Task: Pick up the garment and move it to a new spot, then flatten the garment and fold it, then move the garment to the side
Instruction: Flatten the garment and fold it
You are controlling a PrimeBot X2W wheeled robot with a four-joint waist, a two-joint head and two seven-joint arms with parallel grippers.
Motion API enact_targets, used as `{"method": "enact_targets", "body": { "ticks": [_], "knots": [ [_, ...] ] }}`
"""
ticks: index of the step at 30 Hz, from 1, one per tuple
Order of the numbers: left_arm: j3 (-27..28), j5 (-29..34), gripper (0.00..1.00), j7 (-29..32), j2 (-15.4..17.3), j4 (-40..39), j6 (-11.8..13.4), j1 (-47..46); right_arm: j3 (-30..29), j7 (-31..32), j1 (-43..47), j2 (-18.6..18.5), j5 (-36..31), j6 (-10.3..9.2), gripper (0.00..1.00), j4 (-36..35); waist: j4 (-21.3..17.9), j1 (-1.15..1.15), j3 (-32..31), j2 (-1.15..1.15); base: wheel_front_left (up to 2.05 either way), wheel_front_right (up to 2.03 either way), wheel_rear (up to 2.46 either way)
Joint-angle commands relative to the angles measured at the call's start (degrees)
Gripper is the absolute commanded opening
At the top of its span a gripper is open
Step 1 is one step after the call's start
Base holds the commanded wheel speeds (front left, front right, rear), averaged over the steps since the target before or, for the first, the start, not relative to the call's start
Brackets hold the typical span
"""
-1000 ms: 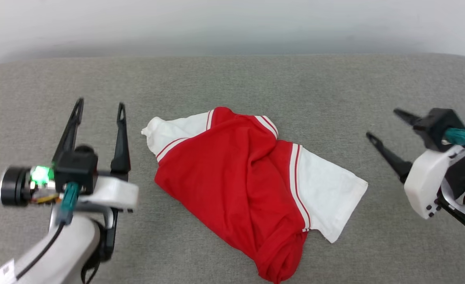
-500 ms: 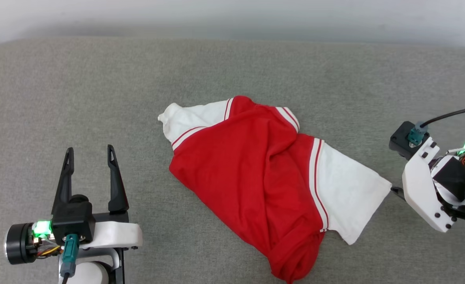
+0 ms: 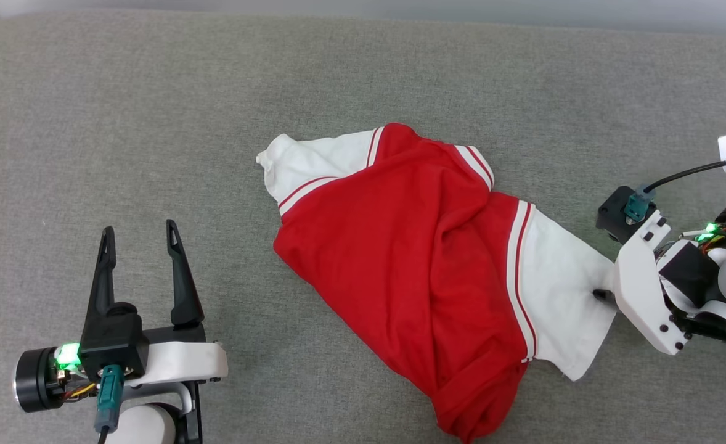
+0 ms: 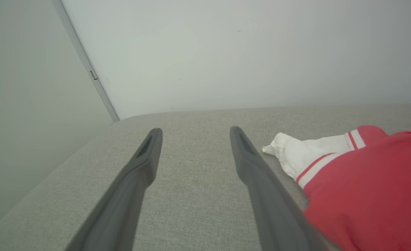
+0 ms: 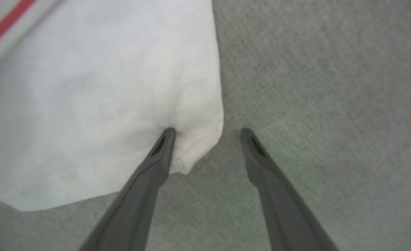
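The garment (image 3: 412, 259) lies crumpled on the grey fabric surface (image 3: 153, 92), roughly in the middle of the head view. Its red body runs slantwise from the far left to the near right, and one white sleeve sticks out at each end.

The right pincer (image 5: 208, 130) is down at the outer corner of the white sleeve (image 3: 566, 296) on the robot's right side. Its jaws stand wide apart and have hold of nothing. In the right wrist view one finger (image 5: 149, 174) presses its tip into the sleeve cloth just inside the edge, dimpling it. The other finger (image 5: 271, 181) rests on bare grey fabric beside the sleeve. The sleeve's corner sits between the two tips. In the head view the pincer's white housing (image 3: 643, 290) touches the sleeve's outer hem, and the fingers are mostly hidden beneath it.

The left pincer (image 3: 140, 228) is well apart from the garment, at the lower left of the head view. Its fingers point away from the robot, spread fully, with nothing between them. In the left wrist view the other white sleeve (image 4: 306, 153) and its striped trim (image 4: 355, 138) lie just to the side of the nearer finger, not touching it. A pale wall (image 4: 226, 52) rises behind the surface.
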Motion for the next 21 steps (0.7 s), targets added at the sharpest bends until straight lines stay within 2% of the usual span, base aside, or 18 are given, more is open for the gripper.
{"method": "enact_targets", "body": {
  "ticks": [1,7,11,12,13,21],
  "knots": [
    [0.8,0.6,1.00,-0.1,-0.6,0.4,-0.6,0.6,2.5,-0.8,1.9,1.8,0.7,-0.02,0.00,1.4,-0.3,0.01,-0.3,0.00,0.00,0.00,0.00],
    [4.0,2.6,1.00,-0.1,-2.8,1.9,-3.6,1.8,0.6,-6.0,-3.3,-2.9,1.2,-0.06,0.00,2.2,-1.7,0.01,-2.6,0.00,0.00,0.00,0.00],
    [5.4,3.7,1.00,-0.1,-4.2,2.3,-5.1,2.7,-0.6,-7.0,-3.9,-6.9,2.2,-0.05,0.00,3.3,-2.2,0.01,-3.9,0.00,0.00,0.00,0.00],
    [5.9,4.2,1.00,-0.1,-5.0,2.5,-5.9,3.1,-1.3,-6.6,-3.6,-9.3,2.1,-0.05,0.00,4.6,-2.3,0.01,-4.3,0.00,0.00,0.00,0.00],
    [6.2,4.4,1.00,-0.1,-5.3,2.6,-6.2,3.2,-1.6,-6.4,-3.0,-10.1,2.1,-0.05,0.00,5.3,-2.4,0.01,-4.5,0.00,0.00,0.00,0.00],
    [8.0,5.6,1.00,-0.1,-7.3,3.3,-8.6,3.8,-2.7,-5.7,3.5,-12.0,3.9,-0.05,0.00,11.5,-2.4,0.01,-5.0,0.00,0.00,0.00,0.00]
  ]
}}
